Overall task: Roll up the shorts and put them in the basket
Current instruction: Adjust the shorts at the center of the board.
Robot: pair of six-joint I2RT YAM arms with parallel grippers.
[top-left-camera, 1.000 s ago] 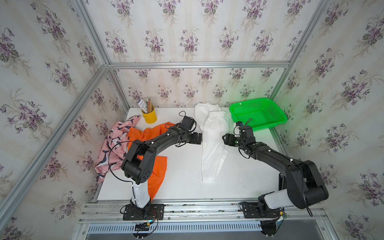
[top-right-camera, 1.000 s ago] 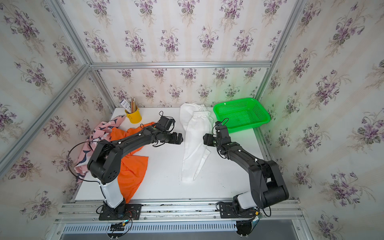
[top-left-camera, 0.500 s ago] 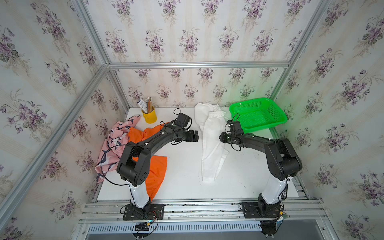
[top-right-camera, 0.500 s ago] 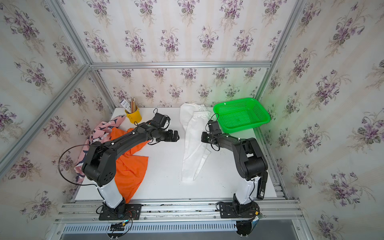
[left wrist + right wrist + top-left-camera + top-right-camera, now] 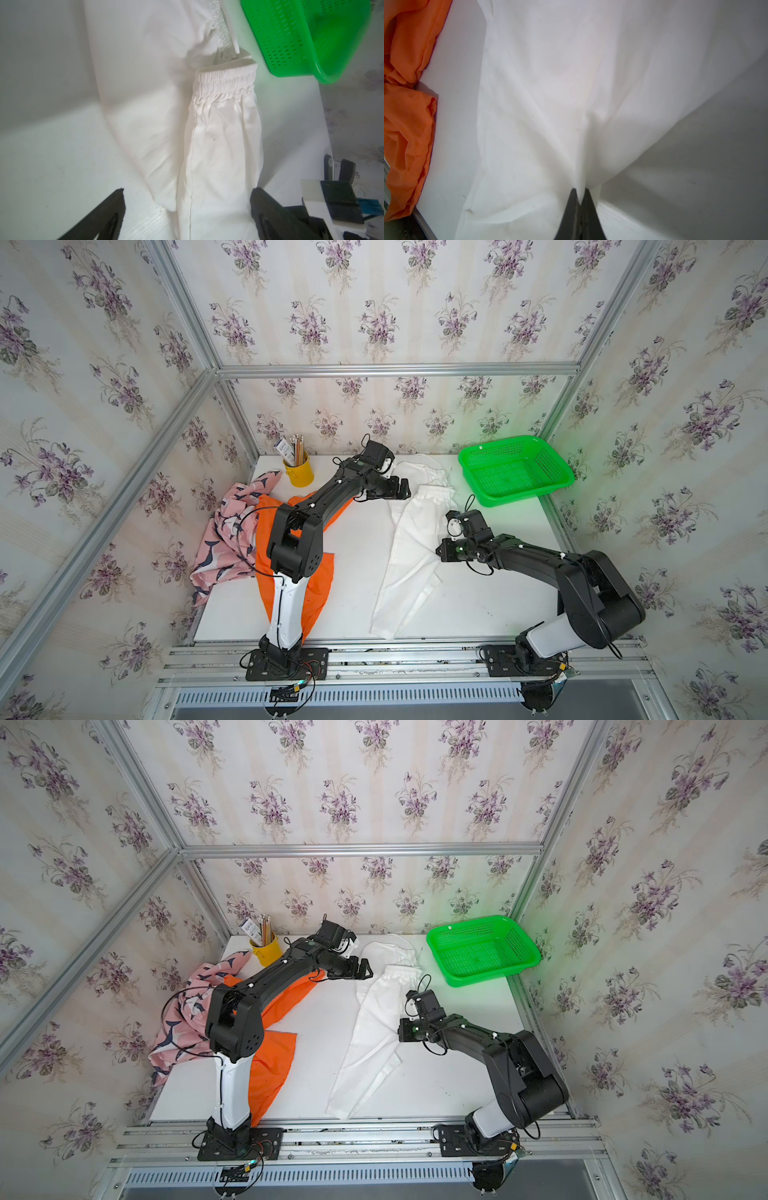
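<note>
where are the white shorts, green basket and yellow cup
white shorts [image 5: 409,556]: in a top view, mid leg
green basket [image 5: 528,494]: in a top view, near wall
yellow cup [image 5: 300,476]: in a top view, side wall

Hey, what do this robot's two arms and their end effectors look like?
Both the left arm and right arm are matte black, boxy links with a white lower segment on a black base plate, and thin black cables loop loosely beside them. Small white dots mark the links. The left end effector and right end effector are black and taper to narrow tips.
</note>
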